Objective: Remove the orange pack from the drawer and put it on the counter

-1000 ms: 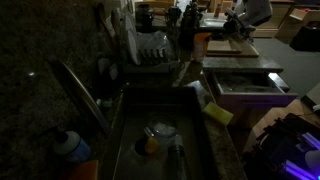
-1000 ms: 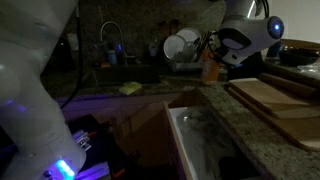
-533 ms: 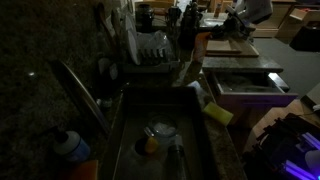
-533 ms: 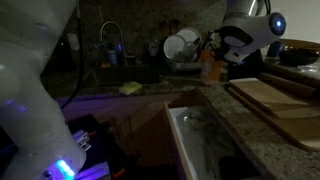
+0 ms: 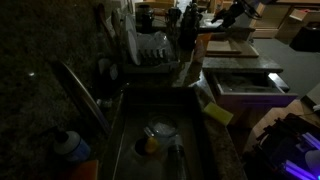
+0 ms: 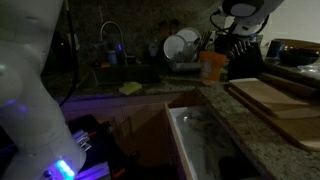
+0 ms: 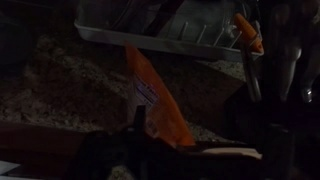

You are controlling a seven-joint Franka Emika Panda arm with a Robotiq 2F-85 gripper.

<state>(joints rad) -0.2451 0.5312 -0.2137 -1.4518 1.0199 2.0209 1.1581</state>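
The orange pack stands on the granite counter beside the dish rack; it also shows in an exterior view. My gripper hangs just above and beside it, clear of it, near the top of an exterior view. In the wrist view the orange pack rests on the speckled counter beyond my dark fingers. The gripper is open and holds nothing. The drawer stands pulled out below the counter edge, seen also in an exterior view.
A dish rack with plates stands behind the pack. Wooden cutting boards lie on the counter. The sink holds dishes, with a yellow sponge at its edge and a faucet behind.
The gripper has opened, let go of the orange pack and lifted up and away. The pack stays standing on the counter.
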